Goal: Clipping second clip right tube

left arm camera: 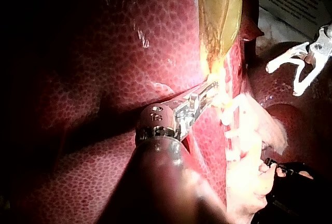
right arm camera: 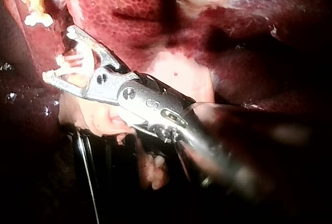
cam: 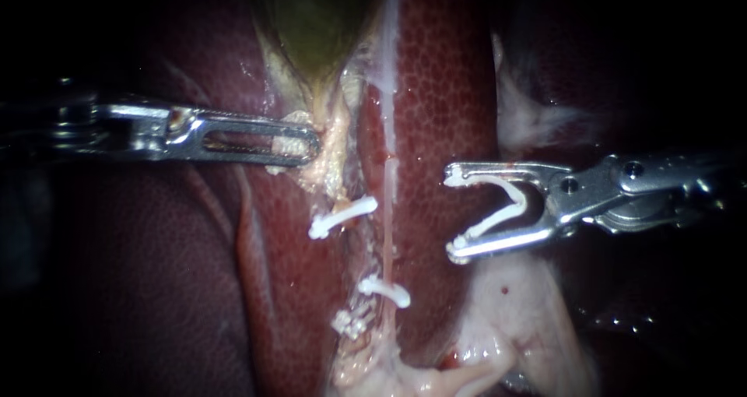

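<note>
Left instrument (cam: pixel 310 145): jaws pinch pale tissue (cam: pixel 331 163), likely for tension.
Right instrument (cam: pixel 453 212): spread jaws cradle clip (cam: pixel 506 204), near right tube (cam: pixel 387 230).

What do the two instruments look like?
Both are bright silver metal on dark shafts. The left instrument ends in a long, flat, narrow pincer with a slot through it, and a jointed steel wrist sits behind that. The right instrument has a shorter, broader pincer of two thin prongs, with round pivot pins at its base.
</note>
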You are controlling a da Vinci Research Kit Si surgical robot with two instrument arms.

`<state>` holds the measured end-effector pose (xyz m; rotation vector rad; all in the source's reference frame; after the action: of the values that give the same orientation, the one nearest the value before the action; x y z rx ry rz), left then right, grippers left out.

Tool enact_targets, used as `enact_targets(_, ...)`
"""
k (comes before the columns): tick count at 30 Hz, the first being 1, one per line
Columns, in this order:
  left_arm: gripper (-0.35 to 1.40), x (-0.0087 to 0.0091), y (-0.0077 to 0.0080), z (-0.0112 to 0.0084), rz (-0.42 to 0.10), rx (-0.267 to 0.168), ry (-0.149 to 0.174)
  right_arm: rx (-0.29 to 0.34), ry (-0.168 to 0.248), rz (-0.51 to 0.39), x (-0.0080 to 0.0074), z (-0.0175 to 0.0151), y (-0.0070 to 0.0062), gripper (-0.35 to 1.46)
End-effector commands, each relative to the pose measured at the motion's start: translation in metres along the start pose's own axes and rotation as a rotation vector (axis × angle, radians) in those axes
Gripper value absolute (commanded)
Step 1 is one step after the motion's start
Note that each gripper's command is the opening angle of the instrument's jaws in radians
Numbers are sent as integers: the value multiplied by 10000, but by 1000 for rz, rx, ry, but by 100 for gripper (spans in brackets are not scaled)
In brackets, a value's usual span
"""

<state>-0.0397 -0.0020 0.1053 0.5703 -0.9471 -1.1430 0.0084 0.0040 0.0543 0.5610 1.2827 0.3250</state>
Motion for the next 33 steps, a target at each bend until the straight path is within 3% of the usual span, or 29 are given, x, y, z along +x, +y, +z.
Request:
enact_targets(1, -35, -1, 0, -1, -1, 0, 0, 0, 0, 1, 0, 0, 0, 60)
enact_targets(10, -35, -27, -6, -38, -14, 1, 8, 1, 0, 1, 1, 4, 0, 60)
enact_targets(18, -35, -59, -10, -86, -26, -6, -40, 0, 0, 0, 0, 5, 0, 60)
enact_targets(26, -35, -57, -11, -88, -26, -10, -43, 8, 1, -4, -6, 10, 0, 60)
enact_targets(30, -35, -57, -11, -88, -26, -10, -42, 19, -18, -14, -23, 20, 0, 58)
enact_targets(33, -35, -57, -11, -88, -26, -10, -42, 27, -45, 13, -46, 36, 1, 58)
